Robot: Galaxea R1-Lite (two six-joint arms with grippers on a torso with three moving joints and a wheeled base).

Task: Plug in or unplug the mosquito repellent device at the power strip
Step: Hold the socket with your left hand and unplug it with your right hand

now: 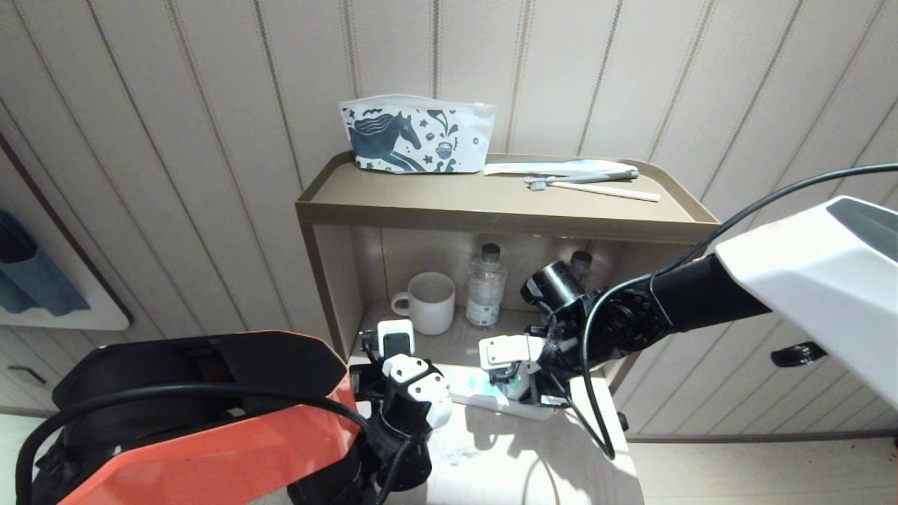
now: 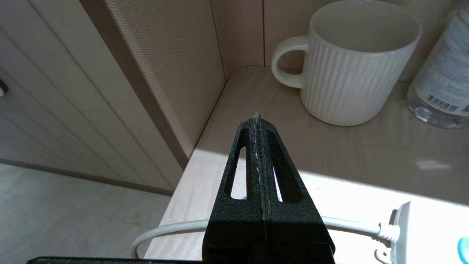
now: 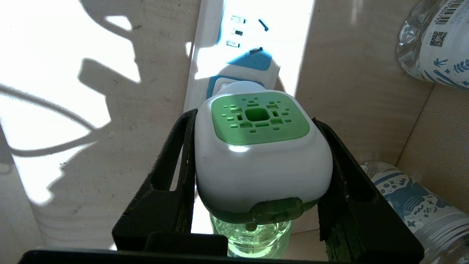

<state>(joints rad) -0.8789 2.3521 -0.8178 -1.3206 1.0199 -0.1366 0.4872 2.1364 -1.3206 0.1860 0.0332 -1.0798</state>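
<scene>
Right hand [image 3: 256, 161] grips mosquito repellent device [image 3: 258, 146].

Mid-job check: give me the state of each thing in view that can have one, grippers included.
mosquito repellent device: seated at a socket of the strip, gripped on both sides.
power strip: flat on the table, other sockets free.
right gripper: shut on the device.
left gripper: shut, empty, above the table edge.
mug: upright, empty.
water bottle: upright, capped.

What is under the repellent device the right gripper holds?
Under the repellent device lies the power strip, its blue socket showing just past the head. The plug pins are covered, so seating cannot be seen. The right gripper clamps its sides.
</scene>
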